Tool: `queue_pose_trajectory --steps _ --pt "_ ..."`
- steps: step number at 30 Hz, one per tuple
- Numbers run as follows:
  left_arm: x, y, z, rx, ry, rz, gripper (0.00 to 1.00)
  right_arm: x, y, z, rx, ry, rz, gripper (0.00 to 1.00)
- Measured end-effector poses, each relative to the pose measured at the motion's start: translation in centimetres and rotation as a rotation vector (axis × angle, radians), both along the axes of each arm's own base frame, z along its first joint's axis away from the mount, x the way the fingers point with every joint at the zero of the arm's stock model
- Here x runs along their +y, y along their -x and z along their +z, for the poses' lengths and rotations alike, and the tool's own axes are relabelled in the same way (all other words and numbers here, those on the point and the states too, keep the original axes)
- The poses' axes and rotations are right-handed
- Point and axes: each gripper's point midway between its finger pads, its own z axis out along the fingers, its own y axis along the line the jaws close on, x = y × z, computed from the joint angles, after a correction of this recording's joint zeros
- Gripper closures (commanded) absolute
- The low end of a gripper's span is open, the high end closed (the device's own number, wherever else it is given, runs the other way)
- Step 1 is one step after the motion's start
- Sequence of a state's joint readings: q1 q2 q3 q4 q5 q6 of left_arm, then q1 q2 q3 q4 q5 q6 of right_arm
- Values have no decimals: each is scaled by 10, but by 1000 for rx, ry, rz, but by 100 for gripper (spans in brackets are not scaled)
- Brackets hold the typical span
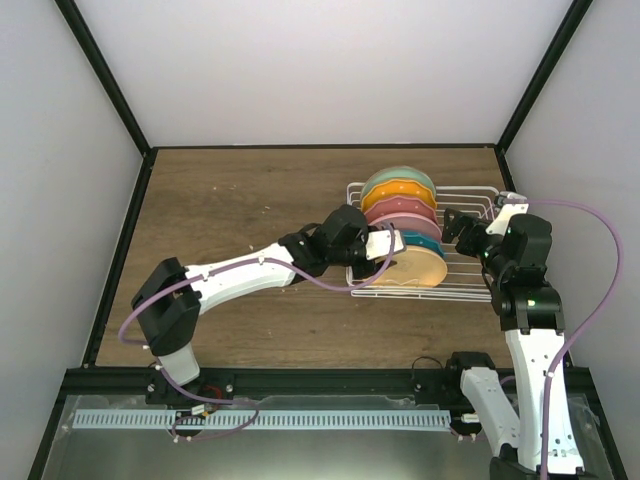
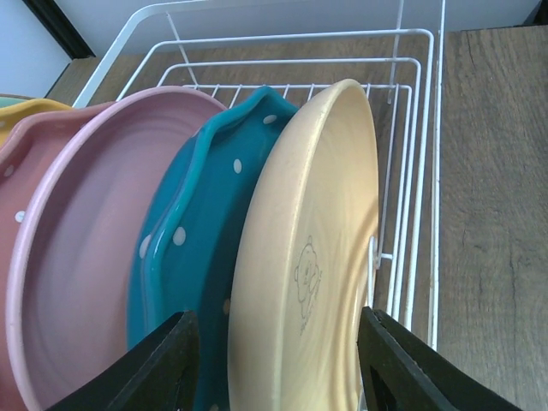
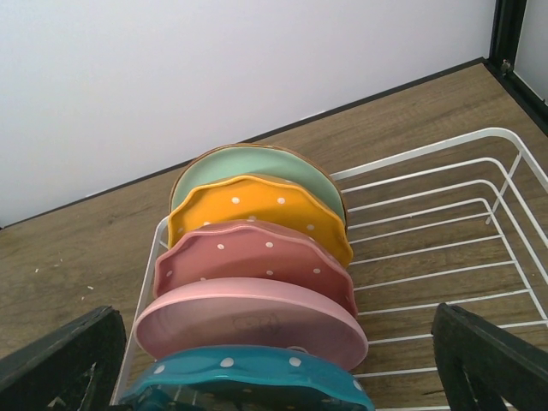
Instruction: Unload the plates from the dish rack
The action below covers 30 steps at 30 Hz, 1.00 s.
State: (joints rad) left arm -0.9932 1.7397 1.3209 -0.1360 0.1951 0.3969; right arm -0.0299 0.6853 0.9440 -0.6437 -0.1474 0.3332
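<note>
Plates (image 1: 405, 215) stand on edge in the dish rack (image 1: 465, 280), at 3 o'clock on the worktop (image 1: 230, 200). Left gripper (image 2: 278, 318) straddles the peach plate (image 2: 317, 214) at the row's 6 o'clock end, jaws apart; right gripper (image 3: 278, 315), spread wide, hovers at the rack's 3 o'clock.

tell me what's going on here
The left gripper straddles the peach plate at the near end of the row in the rack, one finger on each side, not yet clamped. The right gripper hangs open beside the row, holding nothing. All six plates stand in the rack.
</note>
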Motion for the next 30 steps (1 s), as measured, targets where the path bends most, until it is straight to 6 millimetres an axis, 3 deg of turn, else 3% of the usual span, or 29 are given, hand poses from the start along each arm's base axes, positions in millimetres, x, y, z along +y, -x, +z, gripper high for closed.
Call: queue_pose_trajectory --steps 8,16,22,30 --pt "-3 3 -8 5 -15 -11 57 -1 -1 -1 3 2 -3 0" --pt "-12 -5 -26 -4 -57 -17 82 -4 2 -2 9 8 -20 0" --pt "-10 -19 -25 -40 -74 31 95 -6 5 -1 4 15 -36 0" --pt "-9 -21 -18 -32 -87 55 96 -7 7 1 -3 17 -41 0"
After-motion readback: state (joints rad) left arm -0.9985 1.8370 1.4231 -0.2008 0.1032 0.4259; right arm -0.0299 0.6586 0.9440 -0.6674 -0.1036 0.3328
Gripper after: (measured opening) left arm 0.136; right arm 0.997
